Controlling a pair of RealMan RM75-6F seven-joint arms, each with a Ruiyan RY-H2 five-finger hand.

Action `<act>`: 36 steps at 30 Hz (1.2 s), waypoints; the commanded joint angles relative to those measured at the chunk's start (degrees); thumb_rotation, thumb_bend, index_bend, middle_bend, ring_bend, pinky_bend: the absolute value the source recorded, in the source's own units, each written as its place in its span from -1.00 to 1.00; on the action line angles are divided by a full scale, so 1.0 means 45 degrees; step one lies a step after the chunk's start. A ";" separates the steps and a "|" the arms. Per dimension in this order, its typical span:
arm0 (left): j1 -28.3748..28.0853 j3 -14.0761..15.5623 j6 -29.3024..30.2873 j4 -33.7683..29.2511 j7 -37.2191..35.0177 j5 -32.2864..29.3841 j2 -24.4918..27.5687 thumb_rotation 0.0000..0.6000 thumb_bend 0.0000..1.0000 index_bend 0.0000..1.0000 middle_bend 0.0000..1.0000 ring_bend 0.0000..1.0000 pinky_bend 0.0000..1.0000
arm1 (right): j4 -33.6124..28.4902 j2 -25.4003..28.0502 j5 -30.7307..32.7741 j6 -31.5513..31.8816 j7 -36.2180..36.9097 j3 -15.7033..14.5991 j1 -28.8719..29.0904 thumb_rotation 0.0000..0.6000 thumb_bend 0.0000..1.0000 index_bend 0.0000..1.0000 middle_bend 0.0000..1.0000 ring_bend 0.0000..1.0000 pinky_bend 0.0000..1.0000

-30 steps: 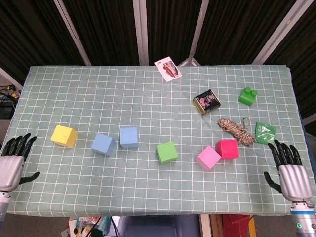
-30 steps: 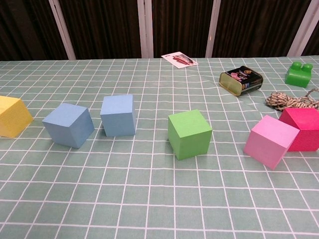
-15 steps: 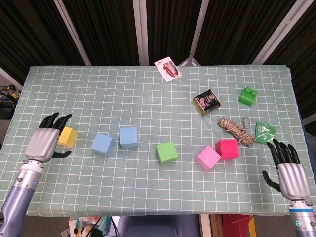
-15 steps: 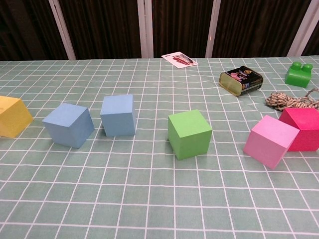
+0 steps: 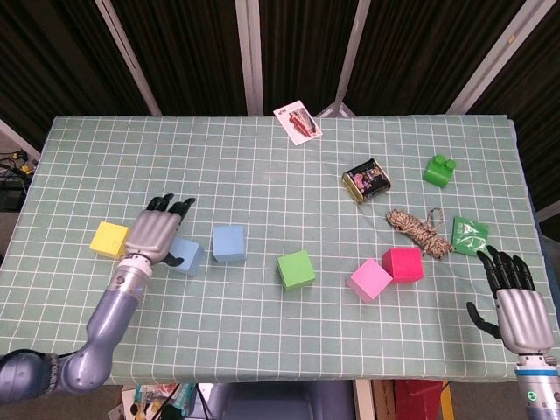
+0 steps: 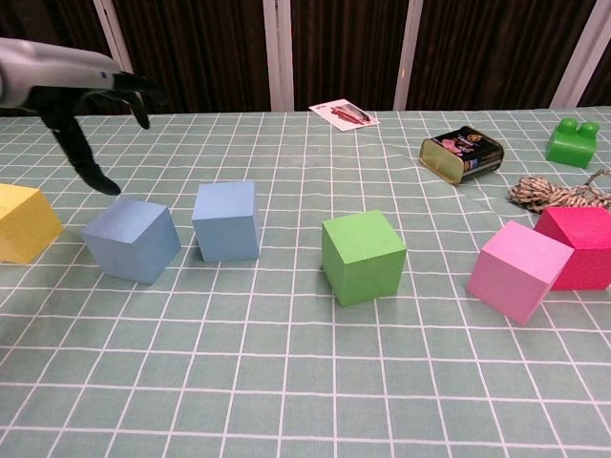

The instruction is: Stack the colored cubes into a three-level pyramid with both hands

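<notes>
Six cubes lie in a loose row on the checked cloth: yellow [image 5: 109,239], two blue [image 5: 189,257] [image 5: 229,243], green [image 5: 296,269], pink [image 5: 368,279] and red [image 5: 402,264]. The chest view shows the same row: yellow [image 6: 24,221], blue [image 6: 132,239], blue [image 6: 226,220], green [image 6: 363,258], pink [image 6: 518,270], red [image 6: 582,246]. My left hand [image 5: 157,229] hovers over the leftmost blue cube with its fingers spread and holds nothing. From the chest it appears raised [image 6: 67,81], thumb pointing down. My right hand [image 5: 514,302] is open near the front right corner, apart from every cube.
A card [image 5: 297,122] lies at the far edge. A small tin [image 5: 366,181], a green toy brick [image 5: 439,170], a coil of rope [image 5: 418,229] and a green packet [image 5: 469,234] crowd the right side behind the pink and red cubes.
My left hand has swept right from the table's left edge, past the yellow cube, to above the leftmost blue cube. The right hand has barely shifted. No cube has moved.
</notes>
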 commanded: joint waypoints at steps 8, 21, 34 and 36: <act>-0.2092 0.0183 0.0788 0.1590 0.1342 -0.1871 -0.2051 1.00 -0.75 -0.92 -0.67 -1.00 -0.82 | -0.0087 0.0134 0.0087 -0.0012 0.0359 0.0016 -0.0039 1.00 -0.31 -1.00 -1.00 -1.00 -1.00; -0.3279 0.0300 0.0662 0.3781 0.1718 -0.2952 -0.3785 1.00 -0.73 -0.93 -0.67 -1.00 -0.82 | -0.0233 0.0297 0.0094 -0.0035 0.0959 0.0019 -0.0070 1.00 -0.31 -1.00 -1.00 -1.00 -1.00; -0.3520 0.0696 0.0456 0.4902 0.1435 -0.3024 -0.4507 1.00 -0.41 -0.80 -0.31 -0.96 -0.79 | -0.0257 0.0303 -0.0039 0.0017 0.1155 -0.0018 -0.0082 1.00 -0.31 -1.00 -1.00 -1.00 -1.00; -0.3465 0.0756 0.0468 0.4923 0.1269 -0.2804 -0.4523 1.00 -0.36 -0.77 -0.23 -0.93 -0.77 | -0.0250 0.0300 -0.0031 0.0007 0.1151 -0.0019 -0.0080 1.00 -0.31 -1.00 -1.00 -1.00 -1.00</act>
